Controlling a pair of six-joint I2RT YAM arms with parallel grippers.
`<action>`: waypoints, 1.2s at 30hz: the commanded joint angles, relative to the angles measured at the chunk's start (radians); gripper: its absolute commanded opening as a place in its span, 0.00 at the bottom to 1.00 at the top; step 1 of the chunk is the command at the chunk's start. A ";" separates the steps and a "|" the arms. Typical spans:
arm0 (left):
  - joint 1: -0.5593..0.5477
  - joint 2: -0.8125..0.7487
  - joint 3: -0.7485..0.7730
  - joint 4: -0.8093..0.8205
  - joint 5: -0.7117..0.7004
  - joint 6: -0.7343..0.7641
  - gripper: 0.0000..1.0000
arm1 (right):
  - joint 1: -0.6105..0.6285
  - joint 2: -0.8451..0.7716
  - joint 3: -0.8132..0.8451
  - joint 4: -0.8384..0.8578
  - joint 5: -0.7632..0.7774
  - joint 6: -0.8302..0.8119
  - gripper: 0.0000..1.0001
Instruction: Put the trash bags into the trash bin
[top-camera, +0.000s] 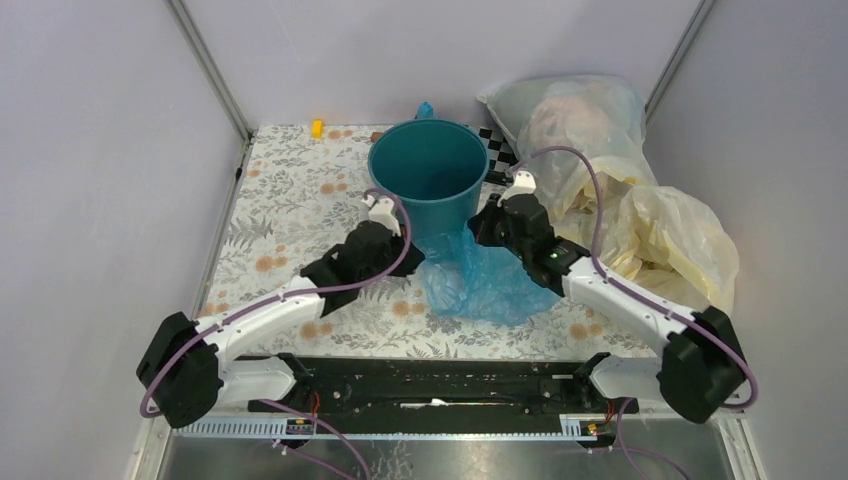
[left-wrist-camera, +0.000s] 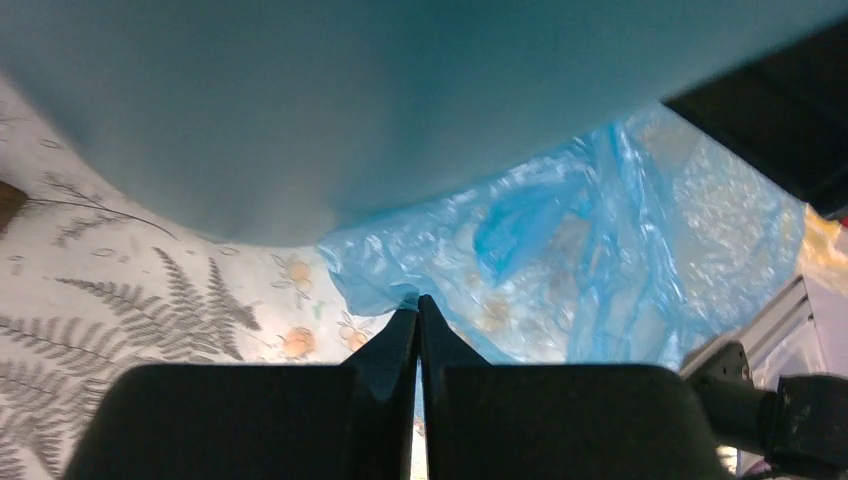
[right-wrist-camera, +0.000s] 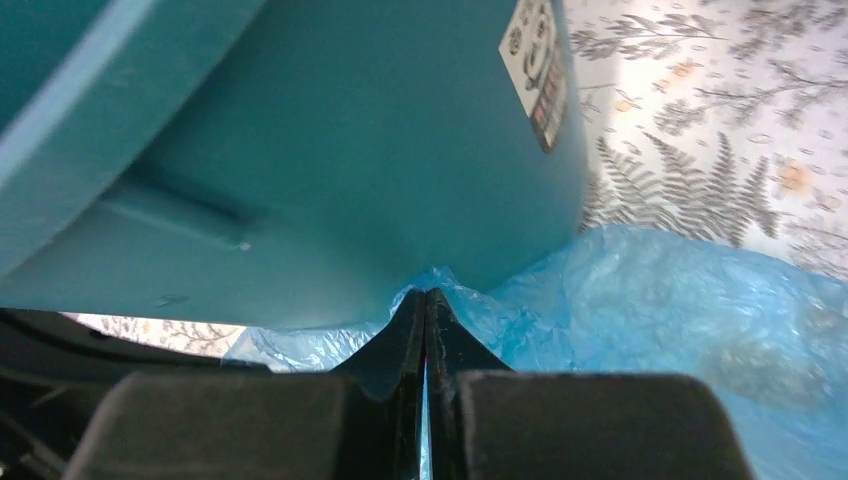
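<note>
A table (top-camera: 290, 210) under a fern-and-flower print cloth fills the grey-walled booth. At its back the round teal trash bin (top-camera: 430, 175) stands upright, mouth open. The trash bag (top-camera: 475, 280), thin crinkly translucent blue plastic, hangs crumpled from the two grippers in front of the bin, between the arms. The left gripper (left-wrist-camera: 418, 305) is clenched, pinching the bag's edge. The right gripper (right-wrist-camera: 427, 298) is clenched too, nipping a raised fold beside the bin wall.

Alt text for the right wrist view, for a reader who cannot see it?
The right pincer, shut, pinches the crumpled edge of a blue trash bag right against the wall of the teal trash bin. Fern-print tablecloth shows at upper right.
</note>
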 joint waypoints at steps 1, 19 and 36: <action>0.129 0.002 -0.016 0.091 0.133 0.016 0.00 | 0.006 0.103 0.012 0.274 -0.075 0.033 0.00; 0.285 0.091 -0.006 0.102 0.184 0.069 0.00 | -0.005 0.434 0.260 0.355 -0.211 0.100 0.00; 0.299 -0.236 -0.014 -0.097 0.377 -0.015 0.00 | -0.049 0.014 0.135 0.052 -0.189 0.023 0.00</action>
